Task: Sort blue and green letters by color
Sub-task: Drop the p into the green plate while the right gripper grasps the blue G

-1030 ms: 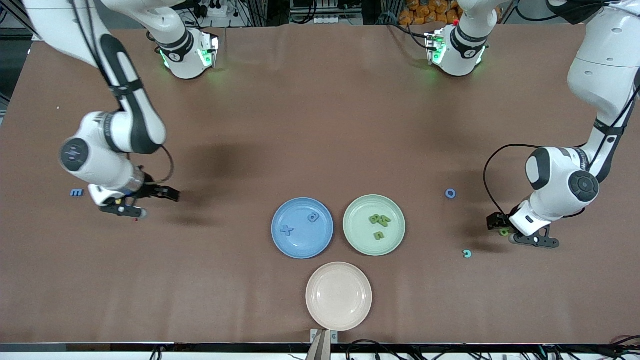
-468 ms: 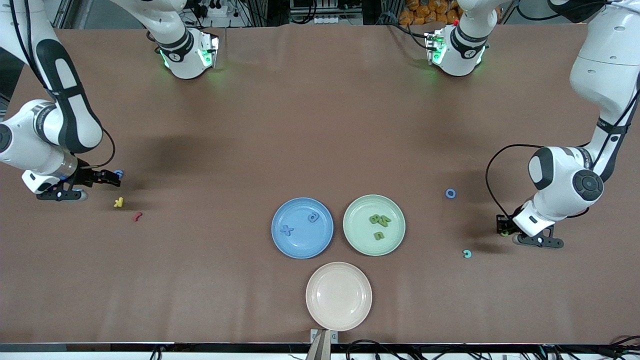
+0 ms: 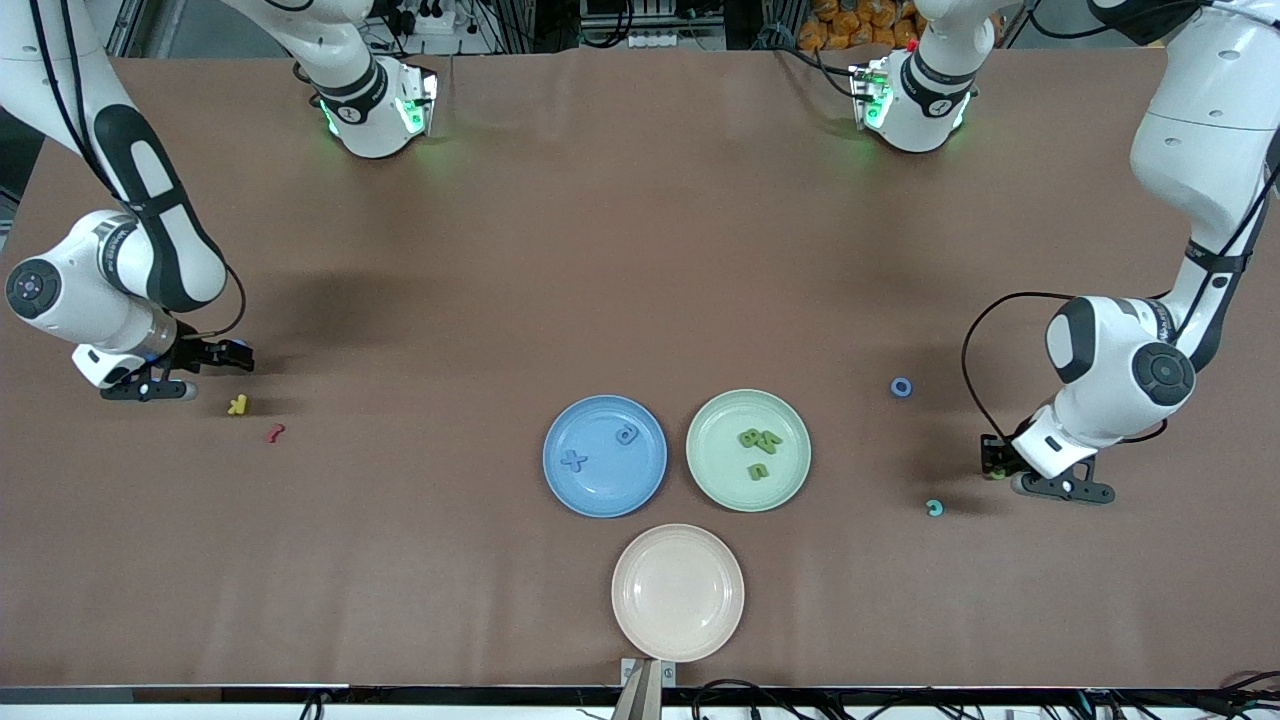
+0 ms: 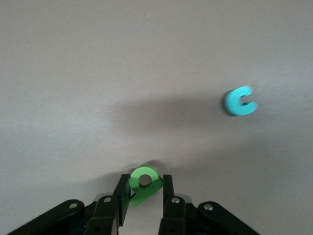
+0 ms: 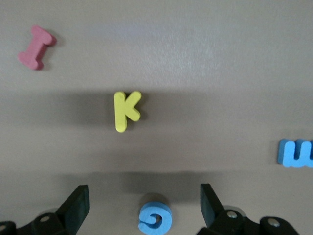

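- Front view: blue plate (image 3: 560, 490) already has two blue letters, green plate (image 3: 795, 485) has three green ones. A blue ring letter (image 3: 901, 387) lies loose toward the left arm's end.
- Left wrist view: left gripper (image 4: 143, 196) is clamped on a green letter (image 4: 143, 183), so that one's probably next.
- Right wrist view: right gripper (image 5: 145, 205) is spread wide around a blue letter (image 5: 155, 219), not grabbed yet; another blue piece (image 5: 296, 153) waits nearby.

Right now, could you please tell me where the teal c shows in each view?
Front view: teal c on the table, beside the left pincer.
Left wrist view: the c ahead of that pincer.
Right wrist view: not in it.
Shared landmark: the left pincer.
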### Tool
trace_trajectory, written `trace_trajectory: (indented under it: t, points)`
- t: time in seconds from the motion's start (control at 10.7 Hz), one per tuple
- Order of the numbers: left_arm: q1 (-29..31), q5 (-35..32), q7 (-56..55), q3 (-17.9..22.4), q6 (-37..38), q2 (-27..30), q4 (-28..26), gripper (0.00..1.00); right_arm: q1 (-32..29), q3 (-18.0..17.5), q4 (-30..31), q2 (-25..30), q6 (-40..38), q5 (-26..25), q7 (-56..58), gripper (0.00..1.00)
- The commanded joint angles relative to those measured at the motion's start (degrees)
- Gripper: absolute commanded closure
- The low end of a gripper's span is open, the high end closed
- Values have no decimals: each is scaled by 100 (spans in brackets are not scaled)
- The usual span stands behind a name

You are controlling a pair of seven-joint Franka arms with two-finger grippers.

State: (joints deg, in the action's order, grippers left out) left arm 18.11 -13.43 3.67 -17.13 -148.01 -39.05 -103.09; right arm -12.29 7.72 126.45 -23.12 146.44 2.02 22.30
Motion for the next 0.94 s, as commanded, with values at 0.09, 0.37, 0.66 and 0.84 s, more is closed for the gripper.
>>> trace_trajectory:
  t: [0.09, 0.37, 0.66, 0.84]
  points:
    - [-789, -2, -1400, 17, 422, 311, 70, 85, -318, -113, 450, 255, 227, -115, 82, 0]
    - [-1545, 340, -2500, 43, 580, 311, 219, 85, -380, -113, 749, 211, 876, -115, 55, 0]
    - [-2257, 367, -3747, 70, 712, 241, 517, 85, -371, -113, 767, 211, 834, -106, -6, 0]
    - [-2801, 384, -4442, 245, 878, 144, 798, 85, -371, -113, 767, 229, 807, -106, -15, 0]
